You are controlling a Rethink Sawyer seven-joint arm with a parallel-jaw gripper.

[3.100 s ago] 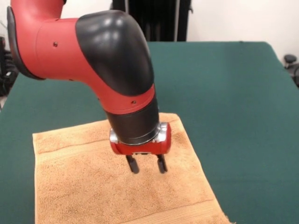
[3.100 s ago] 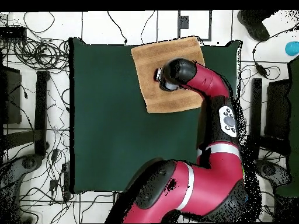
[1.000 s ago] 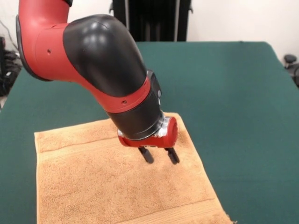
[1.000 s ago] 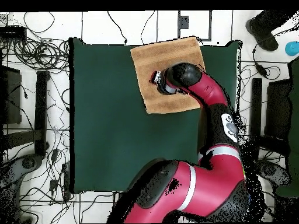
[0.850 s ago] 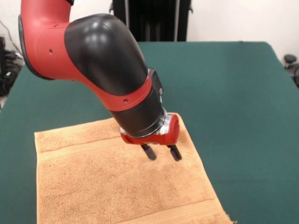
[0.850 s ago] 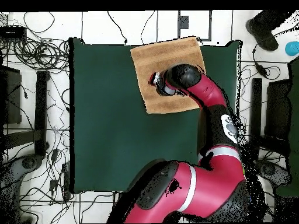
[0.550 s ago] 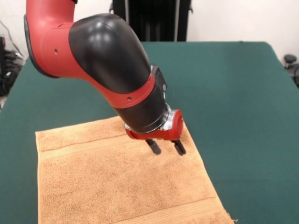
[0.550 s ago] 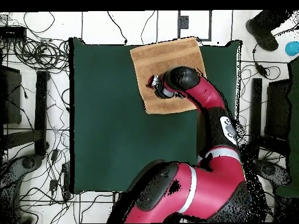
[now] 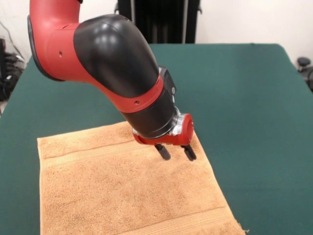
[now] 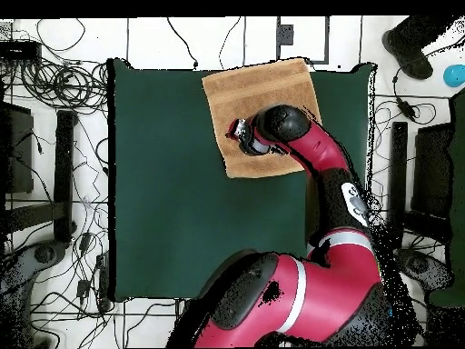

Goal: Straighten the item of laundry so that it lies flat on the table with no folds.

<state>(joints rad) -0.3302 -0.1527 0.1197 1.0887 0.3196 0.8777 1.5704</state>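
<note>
— Since three seconds back, what has changed?

— Tilted and shifted, mostly: the pincer hung straight down over the middle of the towel then; now it leans and sits nearer the towel's right edge in the front view, close to the far right corner. Its two black prongs stand apart with nothing between them, so it is released. The towel has hardly moved.

— Is it touching the cloth?

— Tips look just above or barely on the pile; I cannot tell which.

— And the towel itself?

— The towel lies spread on the green bench, at the near side in the front view, its near edge running out of the picture. The woven band shows along the far edge and again near the bottom. No fold or turned corner that I can see; the surface looks smooth.

— So the job is done?

— Nearly or fully, I judge. What is left is for the arm to lift clear without dragging the cloth.

— Does the overhead view add anything?

— It shows the whole towel as one square against the bench's top edge, all four sides, which the front view crops. But the arm partly covers the pincer there; only the front view shows its prongs.
</note>
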